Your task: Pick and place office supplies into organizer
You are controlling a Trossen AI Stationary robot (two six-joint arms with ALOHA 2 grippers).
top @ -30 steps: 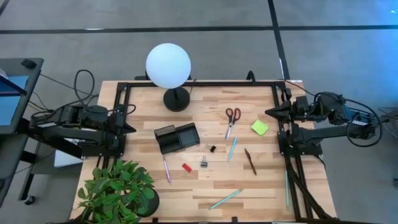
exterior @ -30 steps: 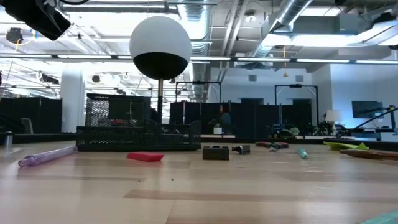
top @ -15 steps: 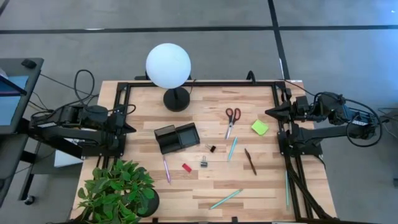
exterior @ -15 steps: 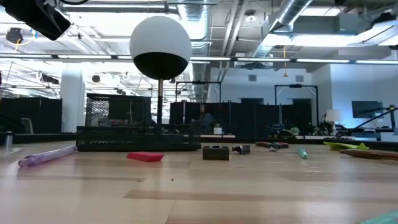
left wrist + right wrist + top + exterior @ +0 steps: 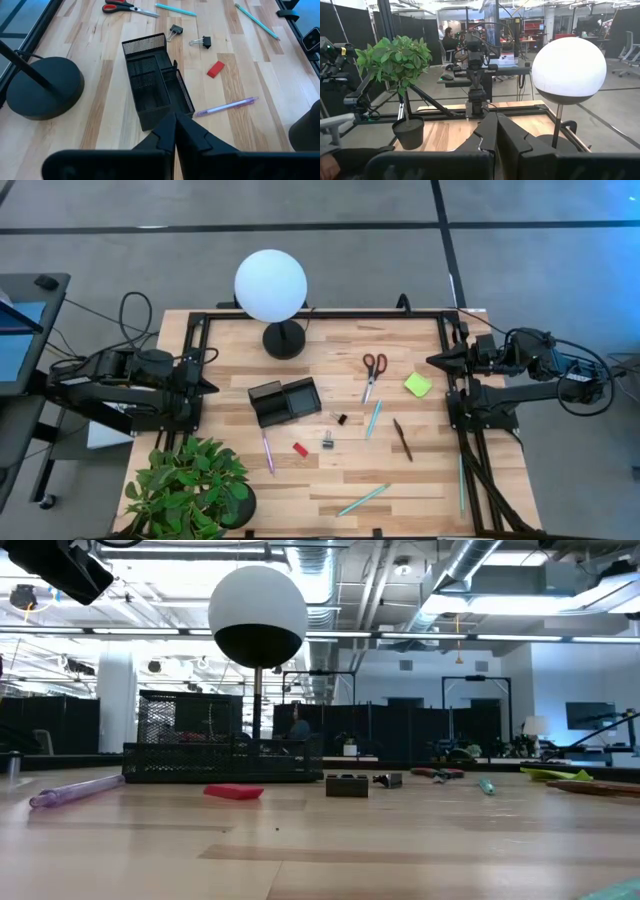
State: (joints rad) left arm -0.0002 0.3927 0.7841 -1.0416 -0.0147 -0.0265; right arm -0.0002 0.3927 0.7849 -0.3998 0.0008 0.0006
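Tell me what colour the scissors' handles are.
Red. The scissors lie near the table's far edge; their handles show best in the high view.

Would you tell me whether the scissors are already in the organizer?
No, the scissors lie on the bare table, well apart from the organizer, which looks empty.

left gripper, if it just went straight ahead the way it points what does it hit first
Probably the organizer: the shut left gripper points straight at its near end in the left wrist view, nothing between, though depth is hard to judge.
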